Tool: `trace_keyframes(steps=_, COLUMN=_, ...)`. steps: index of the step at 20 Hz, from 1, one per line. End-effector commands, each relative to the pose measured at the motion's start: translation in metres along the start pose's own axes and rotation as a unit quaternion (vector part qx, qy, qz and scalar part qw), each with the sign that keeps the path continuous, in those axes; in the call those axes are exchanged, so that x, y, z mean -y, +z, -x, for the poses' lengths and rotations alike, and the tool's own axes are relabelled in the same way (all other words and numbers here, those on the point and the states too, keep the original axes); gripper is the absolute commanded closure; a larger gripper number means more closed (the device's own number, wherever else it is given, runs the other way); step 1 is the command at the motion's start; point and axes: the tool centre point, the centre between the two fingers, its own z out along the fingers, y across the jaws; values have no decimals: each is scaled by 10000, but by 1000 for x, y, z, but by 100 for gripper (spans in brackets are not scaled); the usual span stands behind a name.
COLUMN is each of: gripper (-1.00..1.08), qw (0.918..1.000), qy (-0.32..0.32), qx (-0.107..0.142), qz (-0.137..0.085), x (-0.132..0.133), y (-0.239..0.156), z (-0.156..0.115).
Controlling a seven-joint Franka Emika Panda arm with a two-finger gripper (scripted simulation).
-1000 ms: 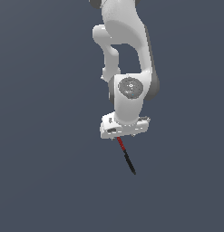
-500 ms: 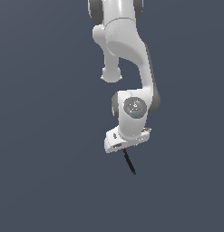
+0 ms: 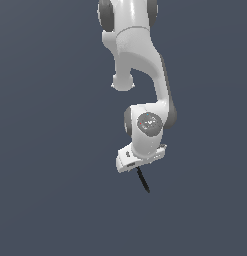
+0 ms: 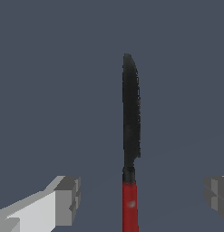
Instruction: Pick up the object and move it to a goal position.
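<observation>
Gripper (image 4: pixel 140 195) fingers stand wide apart in the wrist view, one grey pad (image 4: pixel 68 199) on each side of the knife-like stick (image 4: pixel 130 136), with a clear gap between each pad and the stick. That view shows the red handle part between the fingers and the longer black tapered blade extending toward 12 o'clock. In the exterior view, the gripper (image 3: pixel 139 167) sits under the white arm (image 3: pixel 140 65) and its fingers are hidden; only the black blade (image 3: pixel 143 182) shows, projecting toward 5 o'clock. What supports the stick cannot be determined.
</observation>
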Motion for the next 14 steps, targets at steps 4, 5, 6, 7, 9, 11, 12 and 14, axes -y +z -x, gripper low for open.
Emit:
trace_keyframes(steps=4, gripper=-92, qw=10000, qy=-3, qx=-1, qz=1, x=0, y=13, z=0)
trace_keyframes(steps=5, gripper=-92, qw=10000, qy=-3, qx=-1, qz=1, x=0, y=18, z=0)
trace_keyframes(steps=6, gripper=-92, qw=10000, qy=-8, qx=-3, qz=1, x=0, y=23, z=0)
trace_keyframes(steps=7, gripper=-92, qw=10000, qy=-8, qx=-3, qz=1, x=0, y=29, z=0)
trace_keyframes(steps=9, gripper=-92, qw=10000, qy=-11, qx=-4, qz=2, x=0, y=39, z=1)
trace_keyframes(steps=11, gripper=-92, qw=10000, qy=-14, qx=-5, qz=2, x=0, y=46, z=0)
trace_keyframes(steps=12, gripper=-92, qw=10000, qy=-14, qx=-5, qz=2, x=0, y=48, z=0)
trace_keyframes(steps=14, gripper=-92, qw=10000, qy=-14, qx=-5, qz=2, x=0, y=50, z=0)
